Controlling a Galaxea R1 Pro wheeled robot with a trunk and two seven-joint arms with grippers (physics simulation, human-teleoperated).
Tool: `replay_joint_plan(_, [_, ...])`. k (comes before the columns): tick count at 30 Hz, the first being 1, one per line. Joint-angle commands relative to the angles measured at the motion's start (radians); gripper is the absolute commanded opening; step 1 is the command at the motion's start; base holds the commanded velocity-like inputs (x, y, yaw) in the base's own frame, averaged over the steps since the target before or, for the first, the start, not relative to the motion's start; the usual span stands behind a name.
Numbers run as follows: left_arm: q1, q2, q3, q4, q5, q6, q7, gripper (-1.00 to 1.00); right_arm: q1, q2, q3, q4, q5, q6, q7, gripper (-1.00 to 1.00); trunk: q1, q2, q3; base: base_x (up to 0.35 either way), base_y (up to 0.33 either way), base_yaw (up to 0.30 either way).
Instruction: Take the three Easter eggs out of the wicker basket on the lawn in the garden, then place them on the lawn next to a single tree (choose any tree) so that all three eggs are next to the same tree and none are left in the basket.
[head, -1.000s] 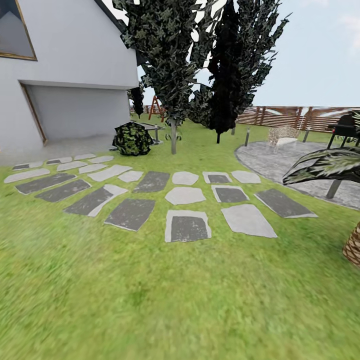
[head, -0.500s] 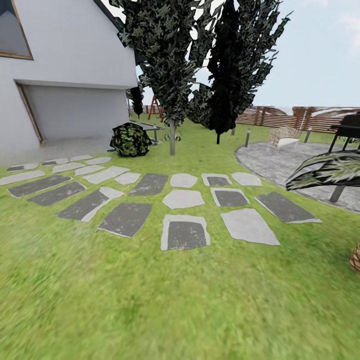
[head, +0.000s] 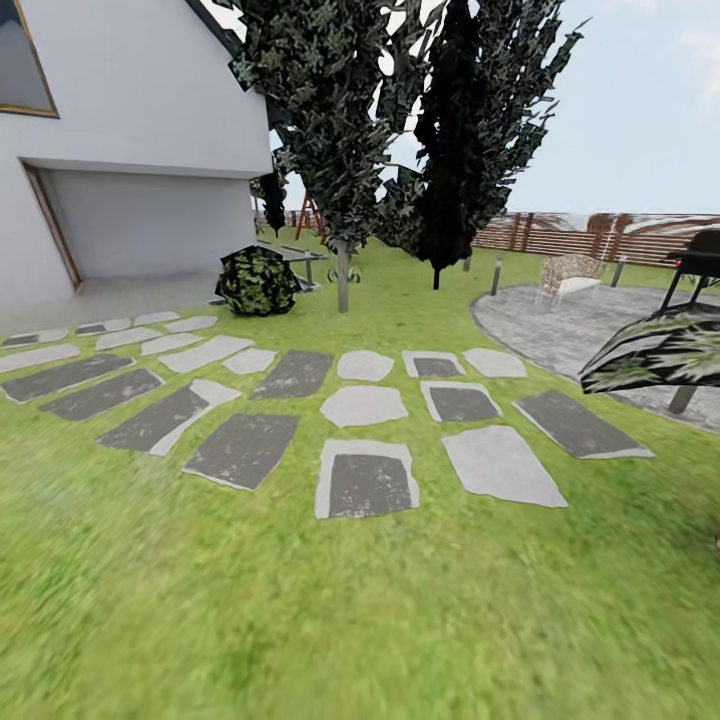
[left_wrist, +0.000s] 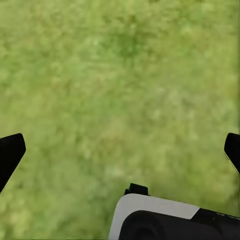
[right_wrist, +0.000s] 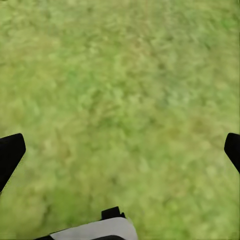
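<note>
Lawn (head: 360, 620) spreads ahead, crossed by stepping stones (head: 365, 478); a pale-trunked tree (head: 342, 275) stands beyond them. Left claw (left_wrist: 120, 150) and right claw (right_wrist: 120, 150) both hang spread wide over grass.

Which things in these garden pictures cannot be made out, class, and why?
- Wicker basket: head view, cut off by the right edge, only a sliver.
- Red frame behind the tree: head view, too small and partly hidden.
- Lawn: wrist views, blurred, no detail.
</note>
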Motion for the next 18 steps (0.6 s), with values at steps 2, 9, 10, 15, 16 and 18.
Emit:
replay_joint_plan(2, [-0.001, -0.001, 0.006, 0.001, -0.004, -0.003, -0.001, 1.00, -0.001, 0.000, -0.002, 0.002, -0.003, -0.004, 0.002, 1.00, 0.001, -0.002, -0.002, 0.326, -0.010, 0.000])
replay_joint_plan(9, [-0.001, 0.000, 0.006, 0.001, -0.004, -0.003, -0.001, 1.00, -0.001, 0.000, -0.002, 0.002, -0.003, -0.004, 0.002, 1.00, 0.001, -0.002, -0.002, 0.326, -0.001, 0.000])
replay_joint_plan(10, [-0.001, 0.000, 0.006, 0.001, -0.004, -0.003, -0.001, 1.00, -0.001, 0.000, -0.002, 0.002, -0.003, -0.004, 0.002, 1.00, 0.001, -0.002, -0.002, 0.326, 0.000, 0.000])
replay_joint_plan(15, [-0.001, 0.000, 0.006, 0.000, -0.004, -0.003, -0.001, 1.00, -0.001, 0.000, -0.002, 0.002, -0.003, -0.004, 0.002, 1.00, 0.001, -0.002, -0.002, 0.326, 0.000, 0.000])
replay_joint_plan(16, [-0.001, 0.000, 0.006, 0.000, -0.004, -0.003, -0.001, 1.00, -0.001, 0.000, -0.002, 0.002, -0.003, -0.004, 0.002, 1.00, 0.001, -0.002, -0.002, 0.327, 0.000, 0.000])
replay_joint_plan(18, [-0.001, 0.000, 0.005, 0.001, -0.004, -0.003, -0.001, 1.00, -0.001, 0.000, -0.002, 0.002, -0.003, -0.004, 0.002, 1.00, 0.001, -0.002, -0.002, 0.327, 0.000, 0.000])
